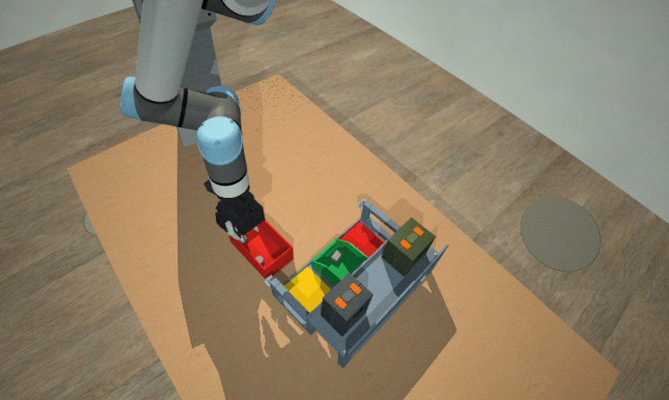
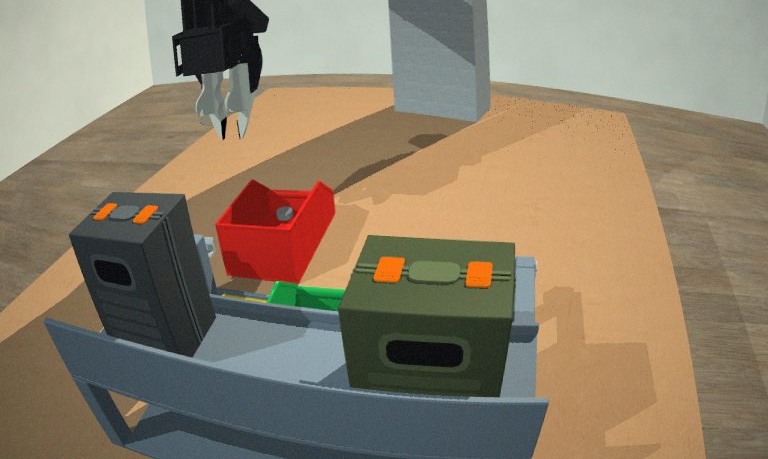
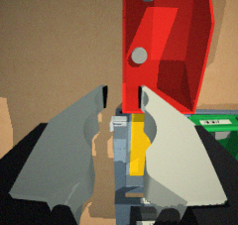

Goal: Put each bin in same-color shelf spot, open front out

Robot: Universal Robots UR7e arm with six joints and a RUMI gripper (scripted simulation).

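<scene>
The shelf point(image 1: 315, 322) point(image 2: 294, 389) carries a green bin point(image 1: 329, 257) point(image 2: 305, 297) point(image 3: 218, 120) between red and yellow marks. A red bin point(image 1: 270, 247) point(image 2: 260, 250) point(image 3: 190, 42) stands outside, parts within. The gripper point(image 1: 246, 235) point(image 2: 232, 134) point(image 3: 123, 87) hangs above, fingers slightly apart, holding nothing.

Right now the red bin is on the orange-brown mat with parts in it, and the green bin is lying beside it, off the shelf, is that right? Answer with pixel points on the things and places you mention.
Not quite: the green bin point(image 1: 351, 263) point(image 2: 317, 297) is on the shelf point(image 1: 389, 307) point(image 2: 294, 395), as the top view shows. The red bin point(image 1: 280, 261) point(image 2: 260, 253) point(image 3: 197, 61) is indeed on the orange-brown mat point(image 1: 315, 144) point(image 2: 453, 222) with parts in it.
</scene>
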